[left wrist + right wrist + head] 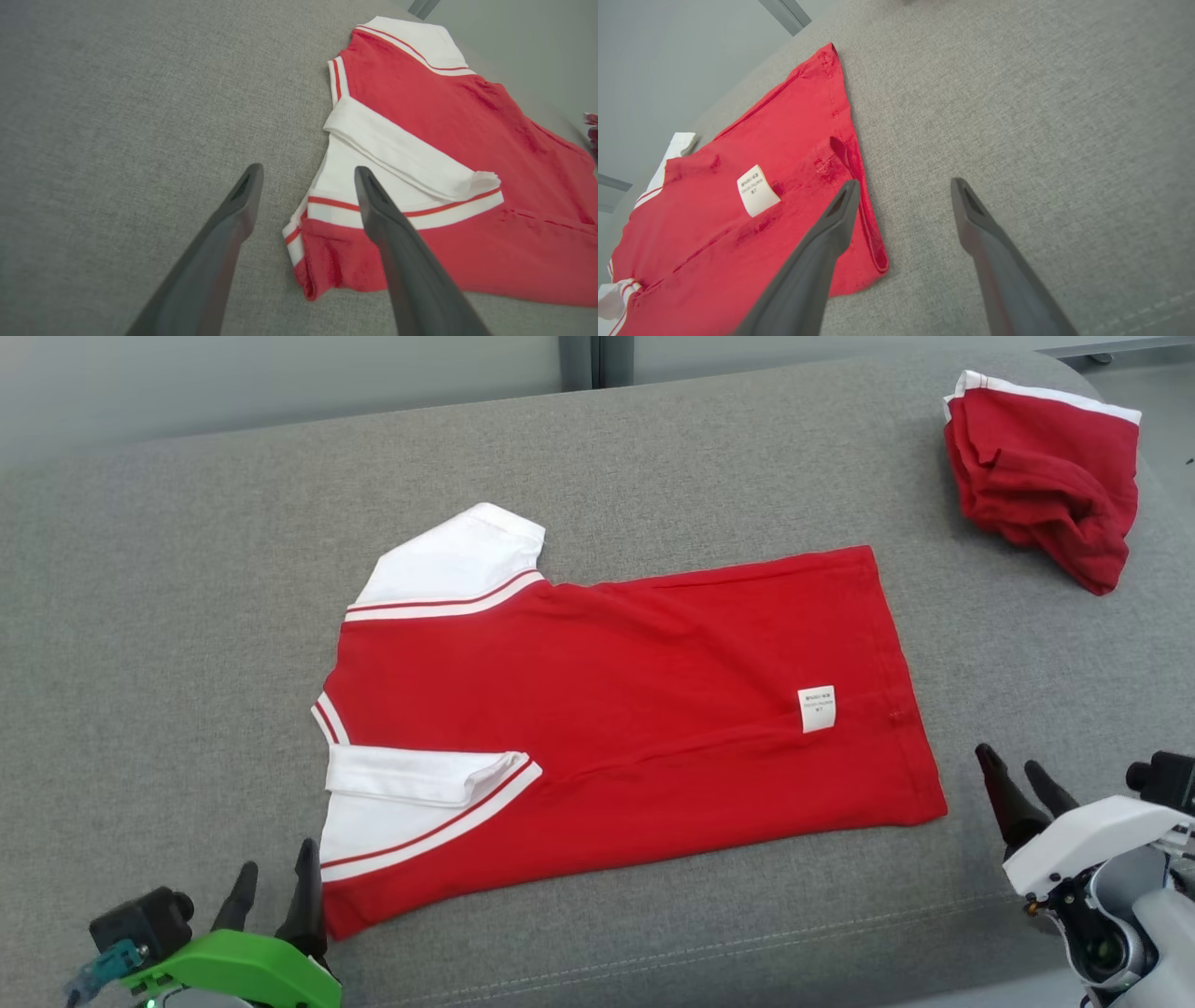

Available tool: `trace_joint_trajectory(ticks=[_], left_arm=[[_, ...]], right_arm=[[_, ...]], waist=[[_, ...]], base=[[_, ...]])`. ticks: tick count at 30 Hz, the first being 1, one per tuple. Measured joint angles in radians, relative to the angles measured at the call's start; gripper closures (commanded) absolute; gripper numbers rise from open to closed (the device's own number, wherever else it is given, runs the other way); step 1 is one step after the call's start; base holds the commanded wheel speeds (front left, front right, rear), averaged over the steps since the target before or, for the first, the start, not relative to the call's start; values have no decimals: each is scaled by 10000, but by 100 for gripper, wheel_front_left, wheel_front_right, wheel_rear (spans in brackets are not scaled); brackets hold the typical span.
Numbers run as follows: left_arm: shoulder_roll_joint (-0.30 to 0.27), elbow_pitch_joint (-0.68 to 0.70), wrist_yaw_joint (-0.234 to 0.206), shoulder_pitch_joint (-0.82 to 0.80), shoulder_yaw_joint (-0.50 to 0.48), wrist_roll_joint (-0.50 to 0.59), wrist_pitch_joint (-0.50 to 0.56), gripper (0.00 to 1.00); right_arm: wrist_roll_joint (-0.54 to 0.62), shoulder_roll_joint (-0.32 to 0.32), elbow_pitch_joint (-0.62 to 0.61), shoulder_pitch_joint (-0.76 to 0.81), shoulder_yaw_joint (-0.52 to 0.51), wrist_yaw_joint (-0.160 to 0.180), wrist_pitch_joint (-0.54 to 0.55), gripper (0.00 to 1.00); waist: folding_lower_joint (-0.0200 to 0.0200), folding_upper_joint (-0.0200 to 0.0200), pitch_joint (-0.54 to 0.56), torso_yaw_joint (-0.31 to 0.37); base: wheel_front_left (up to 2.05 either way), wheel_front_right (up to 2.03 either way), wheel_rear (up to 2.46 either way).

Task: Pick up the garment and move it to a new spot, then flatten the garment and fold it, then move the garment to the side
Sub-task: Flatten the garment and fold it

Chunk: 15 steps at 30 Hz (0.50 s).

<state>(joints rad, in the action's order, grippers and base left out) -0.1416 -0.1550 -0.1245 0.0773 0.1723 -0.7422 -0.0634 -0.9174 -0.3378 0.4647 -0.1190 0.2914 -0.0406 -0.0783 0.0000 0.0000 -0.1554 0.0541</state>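
The grey upholstered cushion (pixel 187 616) stretches away in front of both grippers. The red shirt with white sleeves (pixel 616 709) lies flat on it between them. Its sleeve end is just ahead of the left gripper (pixel 277 857) and its hem corner just beside the right gripper (pixel 1006 758). A crumpled red garment (pixel 1046 476) sits well beyond the right gripper. Both grippers are released, fingers spread, holding nothing. A small white label (pixel 817 708) lies near the hem, inward of the right gripper.

The left gripper (pixel 277 856) is moving just beside the garment's (pixel 607 709) near sleeve-end corner, jaws spread wide and gripping nothing. The right gripper (pixel 1006 756) is moving beside its near hem corner, equally wide and empty.
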Motion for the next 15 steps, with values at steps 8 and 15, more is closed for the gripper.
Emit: trace_joint_trajectory(ticks=[8, 15], left_arm=[[-554, 318, 0, -1763, 702, 1087, 479, 0], [-880, 75, 100, -3815, 1739, 1605, 1971, 0]], right_arm=[[633, -665, -696, -1245, 263, 159, 420, 0], [1037, -719, -1331, -2552, 947, 50, 1250, 0]], waist=[[0, 0, 26, 74], [0, 0, -350, 199]], base=[[0, 0, 0], [0, 0, 0]])
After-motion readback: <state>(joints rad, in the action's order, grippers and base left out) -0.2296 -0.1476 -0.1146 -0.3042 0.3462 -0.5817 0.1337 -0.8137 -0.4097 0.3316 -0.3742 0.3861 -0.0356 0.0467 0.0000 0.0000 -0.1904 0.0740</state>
